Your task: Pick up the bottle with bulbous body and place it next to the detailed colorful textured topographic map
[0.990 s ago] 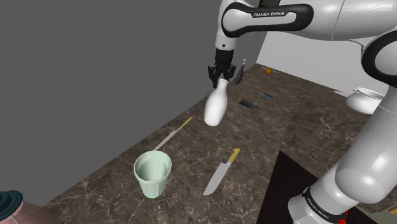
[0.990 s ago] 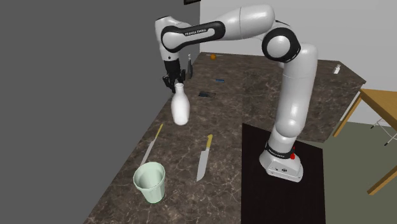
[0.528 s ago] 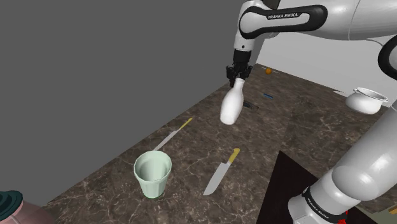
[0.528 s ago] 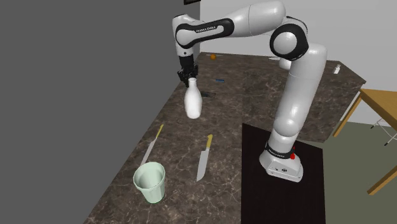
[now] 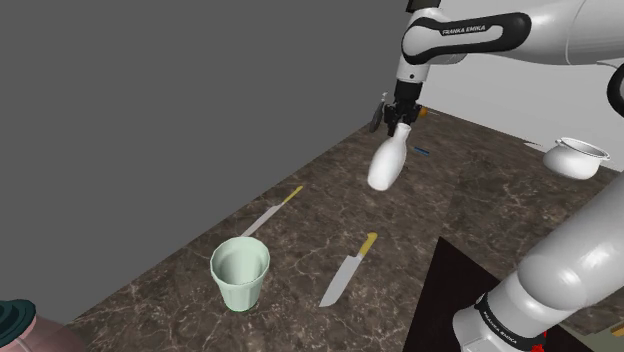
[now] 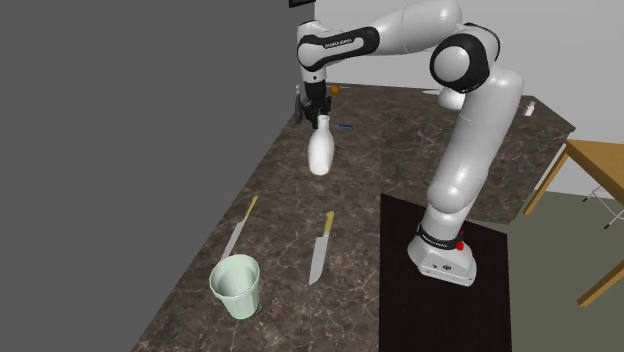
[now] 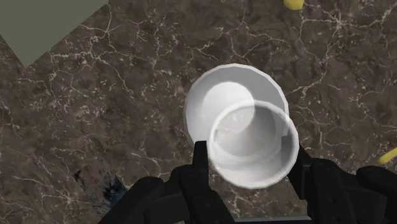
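At the shoulder view's left edge, close to the camera, a pinkish jar (image 5: 22, 328) with a dark lid is cut off by the frame. To its right, an upright pale green cup (image 5: 240, 273) stands on the dark marbled counter (image 5: 300, 240). Just behind the cup lies a slim knife (image 5: 268, 212) with a yellow-tipped handle. To the cup's right lies a broader kitchen knife (image 5: 345, 272), its yellow handle pointing away.

Farther right and farther back, the white bottle (image 5: 387, 165) hangs tilted above the counter, bulb end down and touching nothing below. The black gripper (image 5: 402, 122) pinches it by the neck. In the wrist view a finger (image 7: 202, 164) presses against each side of the bottle's open mouth.

Beyond the bottle lie a small blue item (image 5: 422, 152) and a small orange thing (image 5: 425, 112). A white pot (image 5: 575, 157) sits at the far right. The arm's stand (image 5: 500, 325) is at the near right, on a black mat (image 5: 450, 270).
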Controlling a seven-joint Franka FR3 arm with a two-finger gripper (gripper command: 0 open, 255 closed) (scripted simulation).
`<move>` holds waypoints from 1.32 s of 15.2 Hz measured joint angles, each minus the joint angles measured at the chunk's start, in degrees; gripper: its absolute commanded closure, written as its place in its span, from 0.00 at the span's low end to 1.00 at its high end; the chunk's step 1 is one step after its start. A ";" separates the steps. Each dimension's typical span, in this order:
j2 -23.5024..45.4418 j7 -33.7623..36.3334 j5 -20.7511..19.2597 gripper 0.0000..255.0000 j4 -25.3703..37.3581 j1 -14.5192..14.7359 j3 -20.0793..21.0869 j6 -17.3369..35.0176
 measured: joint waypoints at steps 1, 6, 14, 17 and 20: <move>0.40 -1.38 -0.22 1.00 0.62 -0.72 -0.71 -0.17; 0.25 -8.18 -1.18 1.00 0.42 -4.25 -4.18 0.11; 3.51 -18.42 -2.10 1.00 4.17 -9.59 -9.24 0.20; 5.45 -22.36 -2.17 1.00 6.70 -11.71 -11.04 -0.15; 7.88 -26.40 -1.99 1.00 9.58 -13.98 -12.78 -0.36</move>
